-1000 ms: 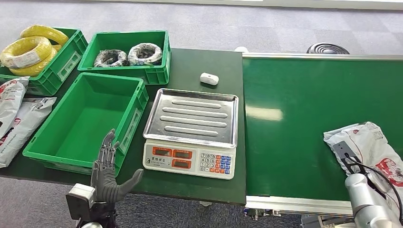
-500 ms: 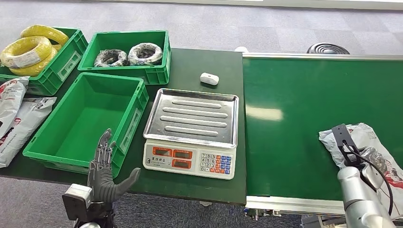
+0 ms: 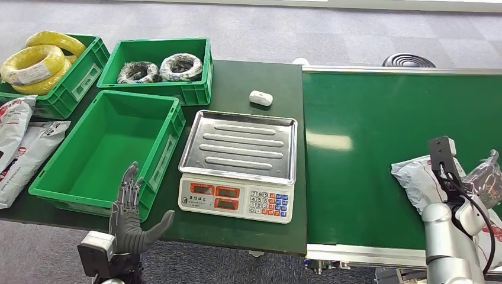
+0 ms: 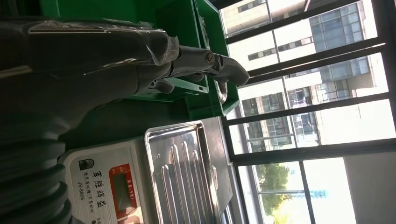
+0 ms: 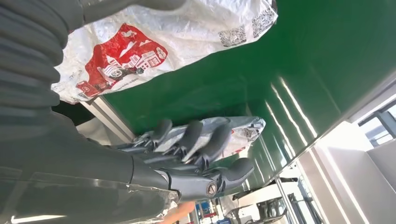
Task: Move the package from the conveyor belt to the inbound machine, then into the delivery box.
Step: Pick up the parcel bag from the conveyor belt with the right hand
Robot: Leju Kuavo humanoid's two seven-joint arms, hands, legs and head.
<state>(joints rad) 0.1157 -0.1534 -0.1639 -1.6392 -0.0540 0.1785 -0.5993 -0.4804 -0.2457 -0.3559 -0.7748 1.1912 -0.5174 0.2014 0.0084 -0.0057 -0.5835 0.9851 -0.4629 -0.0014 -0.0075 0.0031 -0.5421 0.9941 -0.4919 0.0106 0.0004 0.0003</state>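
Package (image 3: 423, 180) has slid leftward with the rising right hand (image 3: 482, 177) | lower right, on the belt (image 3: 361, 148) | fingers (image 5: 205, 144) open above it | left hand (image 3: 131, 214) spread, idle | scale (image 3: 240, 160) lies left.

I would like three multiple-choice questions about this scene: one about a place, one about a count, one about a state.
1. Where does the small white device lie?
A. on the scale's tray
B. on the dark table behind the scale
C. in a crate

2. How many green crates stand on the table?
A. two
B. three
C. four

3. What is the right hand doing?
A. hovering open above the belt
B. hanging open over the floor
C. pressing the scale's keys

Answers:
1 B: it sits on the table, beyond the scale.
2 B: one empty crate, one with yellow coils, one with dark coils.
3 A: its fingers hover open above the conveyor belt.
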